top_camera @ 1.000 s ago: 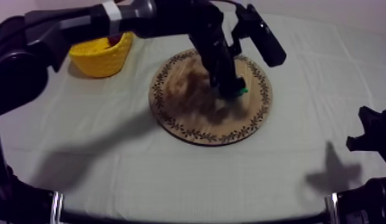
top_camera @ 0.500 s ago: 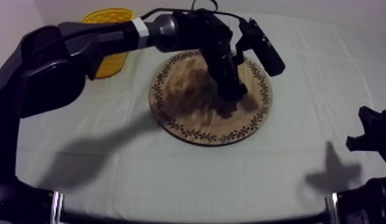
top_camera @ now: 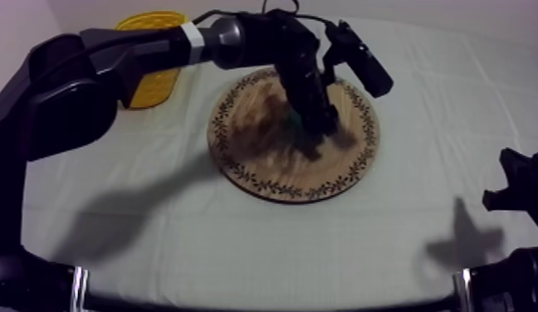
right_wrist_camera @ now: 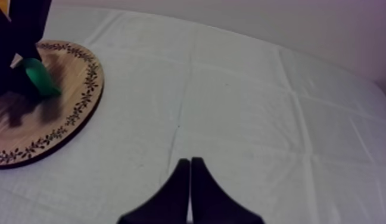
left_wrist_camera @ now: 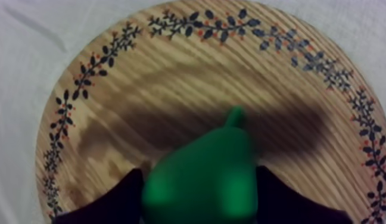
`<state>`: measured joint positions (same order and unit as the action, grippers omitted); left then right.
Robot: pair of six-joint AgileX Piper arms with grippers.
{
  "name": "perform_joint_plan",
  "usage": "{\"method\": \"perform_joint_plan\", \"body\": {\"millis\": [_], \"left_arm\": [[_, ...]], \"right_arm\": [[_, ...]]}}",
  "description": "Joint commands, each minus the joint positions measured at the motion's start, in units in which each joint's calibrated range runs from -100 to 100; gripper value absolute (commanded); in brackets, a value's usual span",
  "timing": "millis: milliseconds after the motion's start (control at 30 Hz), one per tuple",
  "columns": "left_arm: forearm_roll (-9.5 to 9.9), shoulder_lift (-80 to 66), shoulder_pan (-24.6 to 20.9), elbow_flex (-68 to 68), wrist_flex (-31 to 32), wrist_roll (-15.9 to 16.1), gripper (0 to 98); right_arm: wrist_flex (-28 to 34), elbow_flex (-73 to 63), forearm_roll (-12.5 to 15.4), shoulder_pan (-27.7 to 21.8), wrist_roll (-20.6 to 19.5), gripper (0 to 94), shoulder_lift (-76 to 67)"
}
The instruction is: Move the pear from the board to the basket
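Left gripper (left_wrist_camera: 198,182): black fingers (left_wrist_camera: 121,199) clamped on the green pear (left_wrist_camera: 201,173) from both sides, over the wooden board (left_wrist_camera: 171,65), inside its patterned rim. From above, that arm reaches in from the upper left. The yellow basket (top_camera: 156,87) sits behind it at the far left, well apart from the board. Right gripper (right_wrist_camera: 190,162): fingers pressed together on nothing, low over the cloth (right_wrist_camera: 261,119) at the right side.

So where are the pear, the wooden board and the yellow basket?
pear (left_wrist_camera: 201,173): left wrist view, its green body.
wooden board (top_camera: 343,170): top view, bare wood inside the rim.
yellow basket (top_camera: 149,90): top view, its side wall.
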<state>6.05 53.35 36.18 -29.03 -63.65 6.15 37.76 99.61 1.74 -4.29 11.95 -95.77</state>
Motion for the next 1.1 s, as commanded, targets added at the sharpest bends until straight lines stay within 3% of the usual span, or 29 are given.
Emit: {"method": "perform_joint_plan", "body": {"millis": [0, 400, 733, 1067], "left_arm": [[-0.04, -2.51, -0.42, 1.02, -0.09, -0.01, 53.8], [-0.76, -26.91, -5.82, 16.28, -4.05, -0.33, 56.7], [-1.36, -49.12, -16.30, 36.73, -5.89, 1.64, 61.7], [0.17, -51.69, -25.31, 37.56, -1.18, 0.28, 58.2]], "right_arm": [[-0.02, 0.05, -0.01, 0.00, -0.14, 0.5, 0.01], [-0.02, 0.05, -0.01, 0.00, -0.11, 0.5, 0.01], [-0.02, 0.05, -0.01, 0.00, -0.16, 0.5, 0.01], [-0.02, 0.05, -0.01, 0.00, -0.16, 0.5, 0.01]]}}
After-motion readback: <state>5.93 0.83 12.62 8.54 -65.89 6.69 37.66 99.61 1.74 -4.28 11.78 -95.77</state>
